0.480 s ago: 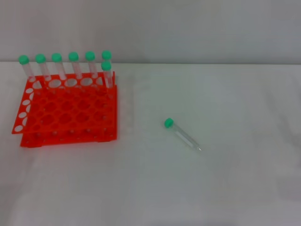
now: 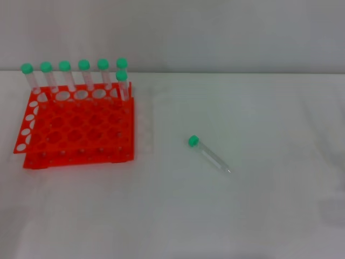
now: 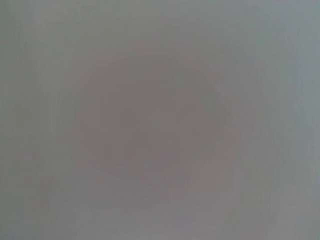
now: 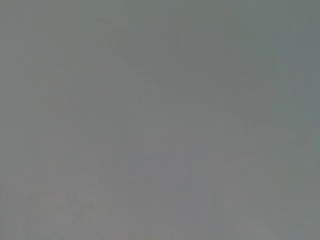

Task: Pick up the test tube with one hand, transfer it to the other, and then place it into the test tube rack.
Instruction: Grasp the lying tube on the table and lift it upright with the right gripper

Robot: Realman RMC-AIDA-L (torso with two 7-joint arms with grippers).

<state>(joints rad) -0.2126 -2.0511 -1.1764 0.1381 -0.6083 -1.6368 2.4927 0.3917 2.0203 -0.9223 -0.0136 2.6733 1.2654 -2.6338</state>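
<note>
A clear test tube (image 2: 209, 155) with a green cap lies on the white table, right of centre, cap toward the far left and pointed tip toward the near right. The red-orange test tube rack (image 2: 75, 127) stands at the left. Several identical green-capped tubes (image 2: 84, 74) stand upright along its far row. Neither gripper shows in the head view. Both wrist views show only a plain grey surface.
The white table (image 2: 259, 108) runs to a far edge against a grey wall (image 2: 215, 32).
</note>
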